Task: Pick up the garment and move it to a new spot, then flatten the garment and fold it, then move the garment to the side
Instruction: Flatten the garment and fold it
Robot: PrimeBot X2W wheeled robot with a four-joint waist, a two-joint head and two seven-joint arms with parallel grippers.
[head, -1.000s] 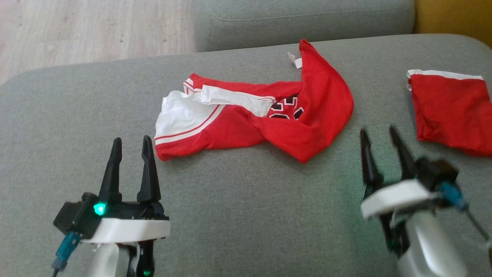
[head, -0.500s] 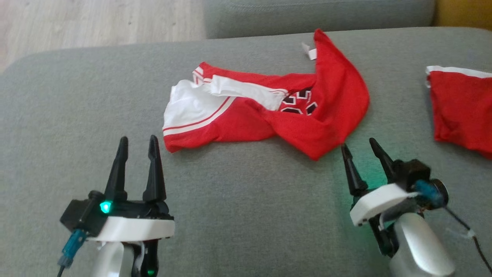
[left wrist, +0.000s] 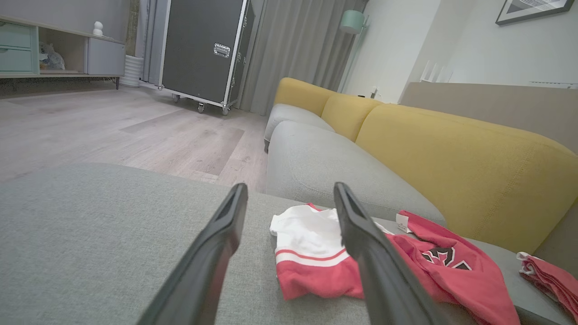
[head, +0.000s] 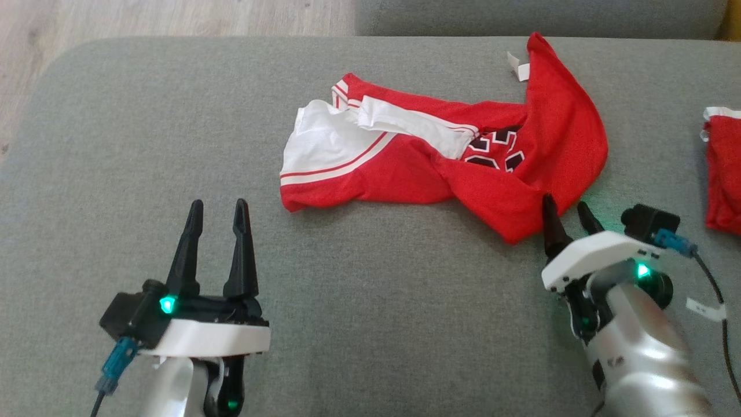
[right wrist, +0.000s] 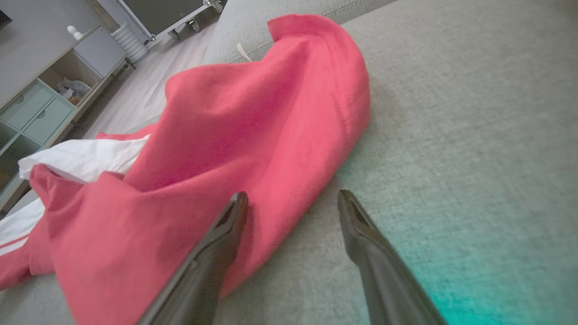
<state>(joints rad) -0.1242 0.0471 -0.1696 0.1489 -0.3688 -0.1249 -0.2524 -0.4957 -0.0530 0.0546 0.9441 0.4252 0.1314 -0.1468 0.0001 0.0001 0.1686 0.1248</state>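
1. Nearest me, at seven o'clock in the head view, my left gripper point(head: 219, 202) hovers over the grey fabric sofa cushion point(head: 370, 324). Its jaws are apart and hold nothing. I judge it is parked clear so the right arm can work first.
2. At four o'clock, my right gripper point(head: 564, 201) also has its jaws apart, tips at the near red hem. In the right wrist view one finger shows against cloth and the other against bare cushion. I read that as straddling the edge for a pinch.
3. The crumpled red-and-white jersey garment point(head: 440, 156) lies heaped around one o'clock, not yet lifted.
4. At three o'clock a separate red cloth point(head: 723, 168) lies well apart.
5. Farthest, at eleven o'clock, is the pale wooden floor point(head: 173, 14).
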